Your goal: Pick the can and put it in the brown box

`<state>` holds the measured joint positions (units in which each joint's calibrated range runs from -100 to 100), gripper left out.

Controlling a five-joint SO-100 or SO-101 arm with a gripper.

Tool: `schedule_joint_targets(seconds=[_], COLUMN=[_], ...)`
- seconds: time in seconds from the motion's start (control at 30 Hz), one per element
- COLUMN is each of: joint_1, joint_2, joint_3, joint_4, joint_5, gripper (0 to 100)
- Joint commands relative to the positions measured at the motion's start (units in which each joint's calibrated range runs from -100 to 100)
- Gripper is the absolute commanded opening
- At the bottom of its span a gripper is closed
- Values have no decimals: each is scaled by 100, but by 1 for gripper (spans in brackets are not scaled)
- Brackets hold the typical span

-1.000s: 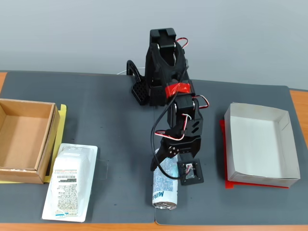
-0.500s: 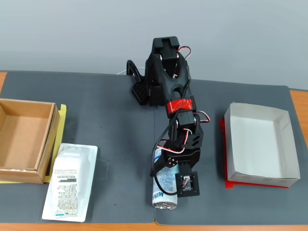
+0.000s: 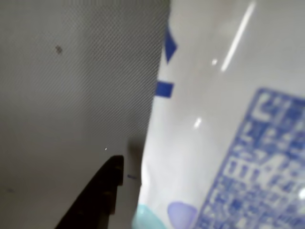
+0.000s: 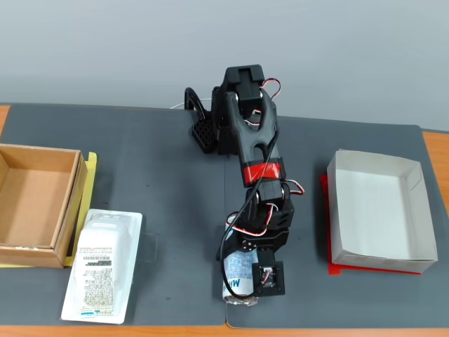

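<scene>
The can (image 4: 236,268), white with blue lettering, lies on the dark mat near the front edge, partly hidden under my gripper (image 4: 243,286). In the wrist view the can (image 3: 228,119) fills the right side, very close. One black finger (image 3: 102,195) shows just left of the can with a narrow gap between them; the other finger is hidden. The jaws look open and straddle the can. The brown box (image 4: 78,188) sits empty at the far left of the mat, well away from the gripper.
A flat white plastic-wrapped packet (image 4: 102,267) with a barcode label lies between the brown box and the can. A white shallow box (image 4: 379,163) on a red sheet stands at the right. The arm's base (image 4: 210,133) is at the back centre.
</scene>
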<state>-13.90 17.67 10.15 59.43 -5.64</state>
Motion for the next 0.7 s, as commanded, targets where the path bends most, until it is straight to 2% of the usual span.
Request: schedule_joint_targets(seconds=[0.0, 0.67], joint_1=[41, 41], joint_2=[84, 313], joint_3=[-463, -536], joint_4=[-54, -37], joint_5=[-25, -25], gripper=[38, 36])
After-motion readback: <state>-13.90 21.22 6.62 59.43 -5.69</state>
